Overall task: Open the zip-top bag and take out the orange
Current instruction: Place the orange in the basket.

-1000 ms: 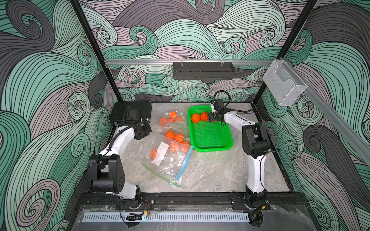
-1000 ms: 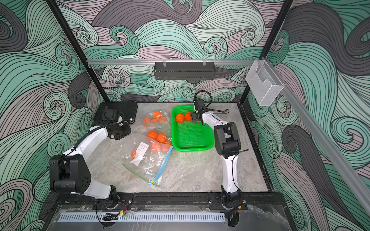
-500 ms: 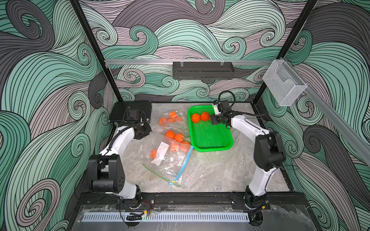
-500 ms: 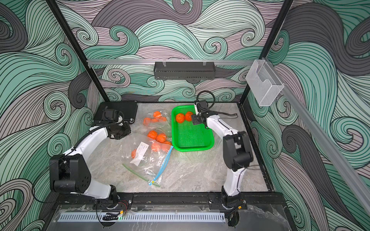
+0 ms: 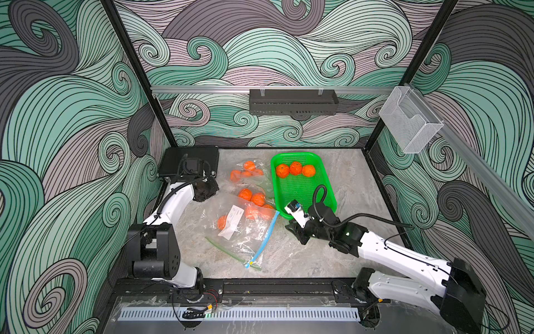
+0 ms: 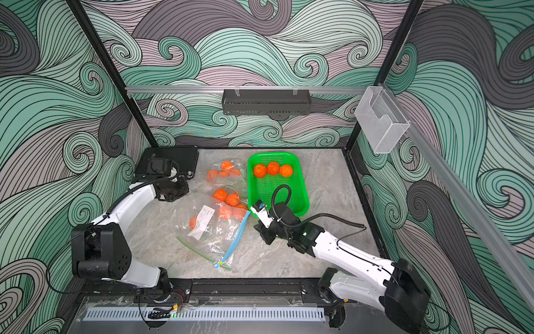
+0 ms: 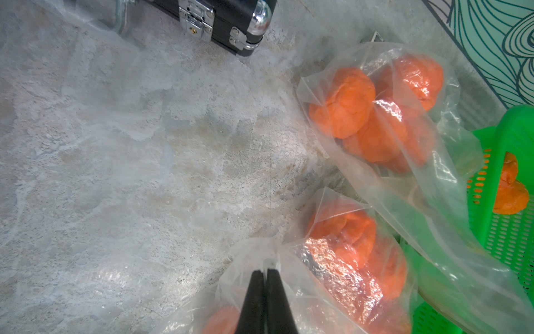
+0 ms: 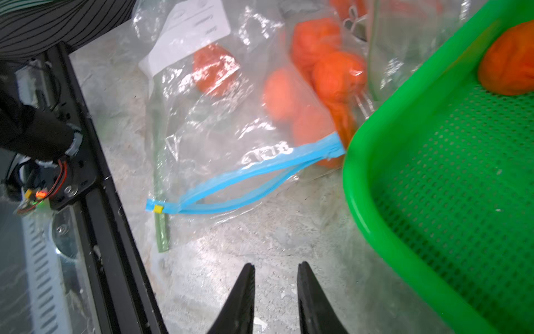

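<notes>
Several oranges point(image 8: 332, 78) blurred behind glaring bag point(image 8: 219, 138) film.

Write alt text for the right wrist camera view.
The right gripper, slightly open and empty, hovers over the marble tabletop facing a clear zip-top bag of oranges whose blue zipper strip gapes partly open. A green perforated plastic tray holding one visible orange sits beside the bag.

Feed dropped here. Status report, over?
Left gripper shut, empty. Right gripper open, empty, short of blue zip. Zip parted. Green basket rim close beside zip end.
</notes>
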`<state>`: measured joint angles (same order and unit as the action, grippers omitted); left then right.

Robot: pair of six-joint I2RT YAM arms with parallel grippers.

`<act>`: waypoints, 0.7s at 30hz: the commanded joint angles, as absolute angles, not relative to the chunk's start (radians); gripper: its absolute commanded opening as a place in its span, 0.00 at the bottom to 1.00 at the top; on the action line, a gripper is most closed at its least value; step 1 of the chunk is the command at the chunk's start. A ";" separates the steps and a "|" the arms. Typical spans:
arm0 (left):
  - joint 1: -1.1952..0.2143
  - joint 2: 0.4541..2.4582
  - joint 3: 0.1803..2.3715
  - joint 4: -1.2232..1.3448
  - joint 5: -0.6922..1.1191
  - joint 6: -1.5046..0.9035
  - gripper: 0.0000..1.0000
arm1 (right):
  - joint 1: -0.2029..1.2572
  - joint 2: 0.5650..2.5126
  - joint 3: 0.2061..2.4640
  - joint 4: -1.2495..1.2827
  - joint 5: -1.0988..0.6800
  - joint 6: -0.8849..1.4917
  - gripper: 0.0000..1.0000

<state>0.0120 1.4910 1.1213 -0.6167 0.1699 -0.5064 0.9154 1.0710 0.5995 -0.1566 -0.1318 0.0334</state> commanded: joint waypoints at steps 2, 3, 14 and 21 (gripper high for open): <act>0.020 1.492 1.121 -0.632 0.179 -0.514 0.00 | 0.981 1.119 0.577 -0.010 -0.155 0.004 0.27; 0.020 1.494 1.123 -0.633 0.179 -0.512 0.00 | 0.987 1.147 0.575 0.030 -0.162 0.002 0.27; 0.020 1.490 1.121 -0.632 0.184 -0.514 0.00 | 1.003 1.561 0.749 0.210 -0.219 -0.066 0.23; 0.020 1.498 1.120 -0.633 0.184 -0.517 0.00 | 1.003 1.757 0.873 0.340 -0.371 -0.196 0.33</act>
